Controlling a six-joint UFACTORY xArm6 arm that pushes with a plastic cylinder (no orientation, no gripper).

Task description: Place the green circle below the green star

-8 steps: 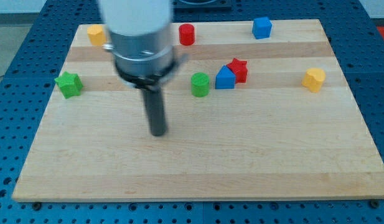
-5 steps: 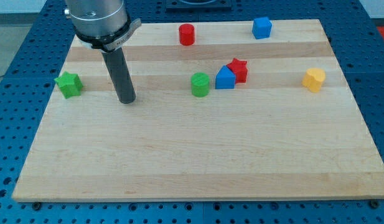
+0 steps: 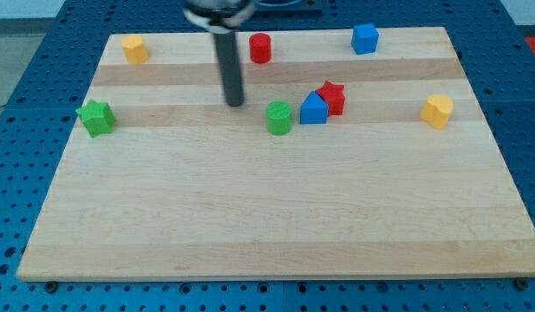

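Tip point(image 3: 235, 103) bare, touching nothing, up-left of green circle point(image 3: 279, 118), green star point(image 3: 95, 118) far left; best brought round circle's right, then pushed left and slightly down.

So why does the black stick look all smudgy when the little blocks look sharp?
In the camera view, the rod is smeared with soft edges, so my tip looks fuzzy, up and to the view's left of the green circle. The green star and the board look crisp, evenly lit, with only faint shadows and no strong glare.
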